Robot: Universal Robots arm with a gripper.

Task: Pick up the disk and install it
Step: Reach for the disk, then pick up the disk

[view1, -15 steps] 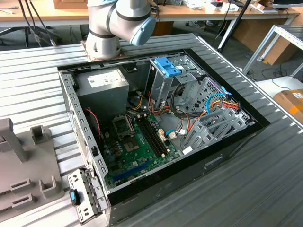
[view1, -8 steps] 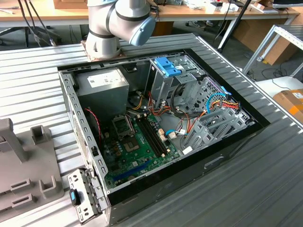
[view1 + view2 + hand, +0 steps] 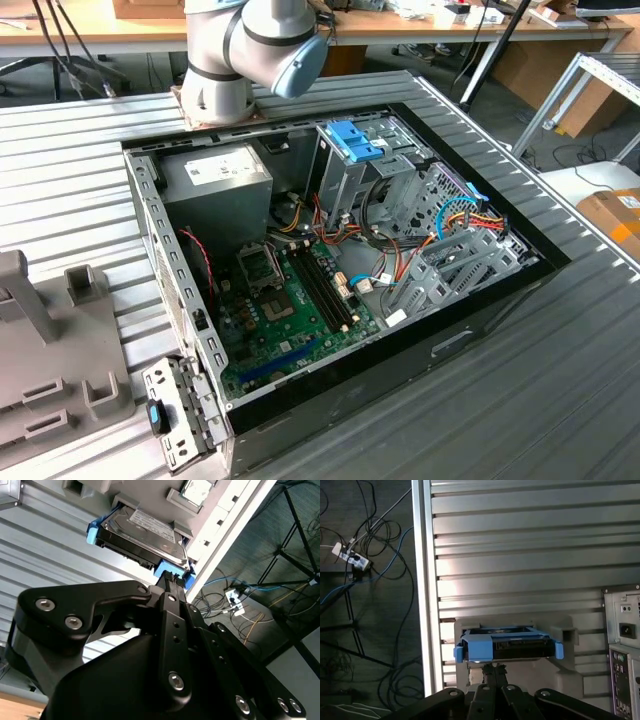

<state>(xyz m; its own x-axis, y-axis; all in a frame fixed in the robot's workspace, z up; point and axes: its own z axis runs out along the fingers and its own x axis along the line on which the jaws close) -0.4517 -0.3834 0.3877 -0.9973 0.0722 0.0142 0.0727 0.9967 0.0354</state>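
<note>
**A:** Where is the gripper (image 3: 172, 579) at this moment?

**B:** Directly at the disk (image 3: 145, 527), against its blue-framed edge. I cannot tell if it is closed on that edge or only touching it.

**A:** And where is the disk itself?

**B:** It is at a grey holder (image 3: 545, 680) on the ribbed tabletop (image 3: 520, 555), near the tabletop's edge, where the floor with cables begins. It is not yet installed.

**A:** Why was it kept in a holder?

**B:** I think the holder lifted the disk off the surface, so one blue edge was free and the gripper could approach it.

**A:** What is around it?

**B:** The rear of the computer case (image 3: 540, 265) is just beside the holder. The case lies open in the middle of the tabletop, probably so the drive cage (image 3: 345, 175) can be reached from above.
</note>
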